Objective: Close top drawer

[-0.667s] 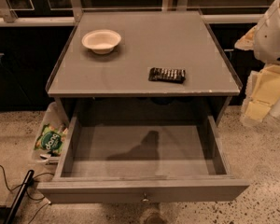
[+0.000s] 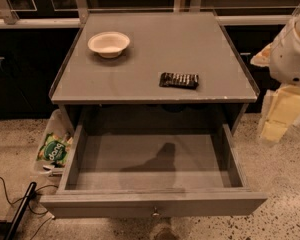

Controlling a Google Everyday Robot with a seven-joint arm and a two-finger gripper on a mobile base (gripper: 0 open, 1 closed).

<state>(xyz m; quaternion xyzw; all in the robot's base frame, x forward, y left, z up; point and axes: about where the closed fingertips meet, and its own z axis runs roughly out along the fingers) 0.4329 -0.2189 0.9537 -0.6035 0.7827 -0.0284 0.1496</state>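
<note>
A: Quick, the top drawer (image 2: 155, 204), where is it?

B: It's pulled well out of the grey cabinet (image 2: 155, 91). The front panel is nearest us and low in view, with a small round knob (image 2: 155, 213) at its middle. The box is shallow and a dark shadow lies on its grey floor.

A: Arm pose?

B: It comes in at the right edge. The white rounded housing (image 2: 290, 54) sits about level with the cabinet top. The cream gripper (image 2: 282, 115) hangs below it, beside the cabinet's right side. It's apart from the drawer and I can't see it touching anything. Whether its jaws are apart or together, I cannot tell.

A: Edges, room?

B: The drawer's right side wall (image 2: 233, 156) stands over the speckled floor (image 2: 285, 194), with bare floor between that wall and the gripper. On the left, a clear bin holding a green snack bag (image 2: 55, 149) sits just beside the left wall. Cables (image 2: 2, 189) and a black rod (image 2: 20, 211) lie near the front-left corner.

A: On top?

B: A white bowl (image 2: 108, 44) sits back-left and a dark wrapped bar (image 2: 179, 80) lies near the front edge. They're well apart.
</note>
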